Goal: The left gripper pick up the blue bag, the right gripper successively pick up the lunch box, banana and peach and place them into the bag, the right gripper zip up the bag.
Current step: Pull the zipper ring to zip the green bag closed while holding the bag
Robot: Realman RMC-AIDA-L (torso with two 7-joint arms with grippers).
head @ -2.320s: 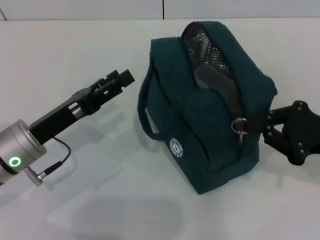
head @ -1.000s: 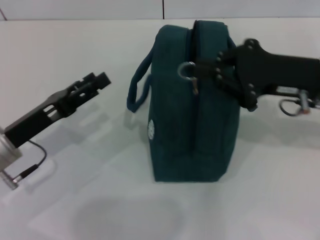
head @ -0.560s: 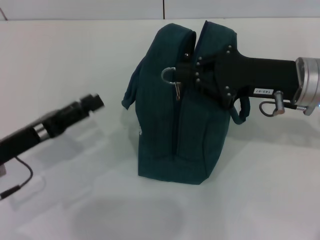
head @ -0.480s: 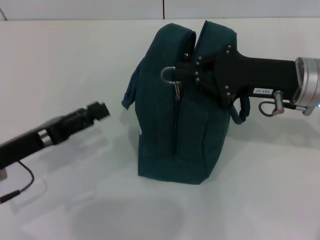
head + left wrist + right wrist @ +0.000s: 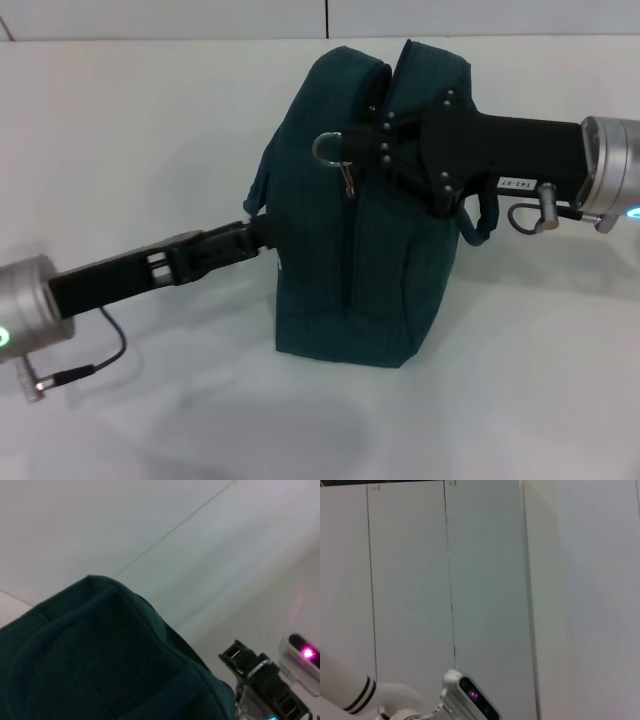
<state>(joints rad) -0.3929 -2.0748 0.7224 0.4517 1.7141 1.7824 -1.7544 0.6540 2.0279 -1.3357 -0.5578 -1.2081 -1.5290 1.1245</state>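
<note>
Bag, dark teal, upright on the white table, near the middle of the head view, narrow zip side toward the camera. Zip seam down the near face, top edges parted slightly at the peak. Silver ring zip pull high on that face, a small tab dangling below it. One loop handle hanging on the bag's left flank, another showing behind the right arm on the far flank.

Right claw in from the right at the bag's top, fingertips pressed to the fabric just beside the ring pull, seemingly pinched at the zip there; exact hold on the ring hard to make out. White sticker on the underside of the right arm, "143-07" printed on it, barely legible. Silver wrist with a lit ring at the right edge.

Left claw in low from the left, tip touching the bag's left flank just under the hanging handle loop. Fingers merged with the dark fabric, so open or closed cannot be told. Silver cylindrical wrist at lower left, thin cable looped beneath it.

Left wrist view: bag filling the lower part, a handle ridge across it, right arm hardware beyond its edge. Right wrist view: pale wall panels, with a white robot arm and a silver wrist camera at the bottom.
</note>
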